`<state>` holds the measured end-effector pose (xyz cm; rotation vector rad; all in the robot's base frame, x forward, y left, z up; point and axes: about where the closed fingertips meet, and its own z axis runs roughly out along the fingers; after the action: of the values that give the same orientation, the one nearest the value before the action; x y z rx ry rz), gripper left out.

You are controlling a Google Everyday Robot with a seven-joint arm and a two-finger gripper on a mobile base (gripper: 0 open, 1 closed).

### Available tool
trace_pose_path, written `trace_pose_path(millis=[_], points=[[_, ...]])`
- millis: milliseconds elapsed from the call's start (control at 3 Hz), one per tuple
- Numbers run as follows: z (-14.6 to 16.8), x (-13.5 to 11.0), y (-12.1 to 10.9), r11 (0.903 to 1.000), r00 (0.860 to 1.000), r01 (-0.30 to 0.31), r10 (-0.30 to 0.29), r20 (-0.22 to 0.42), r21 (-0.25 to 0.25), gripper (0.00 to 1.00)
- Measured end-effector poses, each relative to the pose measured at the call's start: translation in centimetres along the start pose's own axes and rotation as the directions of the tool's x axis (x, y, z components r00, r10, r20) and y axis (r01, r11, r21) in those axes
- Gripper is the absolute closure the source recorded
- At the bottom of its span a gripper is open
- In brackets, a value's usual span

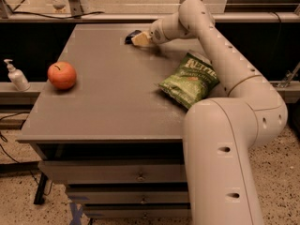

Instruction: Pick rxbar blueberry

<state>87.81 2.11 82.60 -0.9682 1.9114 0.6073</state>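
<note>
Camera view: the gripper (140, 39) reaches low to the table (108, 107), far beyond the green chip bag (190, 81), because the rxbar blueberry (132, 35) lies flat there, touching its tip. Whether it is clamped on the bar, I cannot tell. The apple (62, 75) rests well left of the bag.

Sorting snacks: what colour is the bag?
The bag is green, camera view; gripper at the far table edge.

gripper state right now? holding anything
gripper: at the far side of the table, right against the rxbar blueberry; open, closed or holding cannot be told.
</note>
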Motion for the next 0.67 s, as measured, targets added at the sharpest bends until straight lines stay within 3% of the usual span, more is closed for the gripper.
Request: trace_pose_path(millis=[333, 667], points=[[-0.05, -0.11, 0.01, 1.0000, 1.000, 0.000, 0.000, 0.000, 0.000, 0.83], [-0.04, -0.12, 0.02, 1.0000, 1.000, 0.000, 0.000, 0.000, 0.000, 0.59]])
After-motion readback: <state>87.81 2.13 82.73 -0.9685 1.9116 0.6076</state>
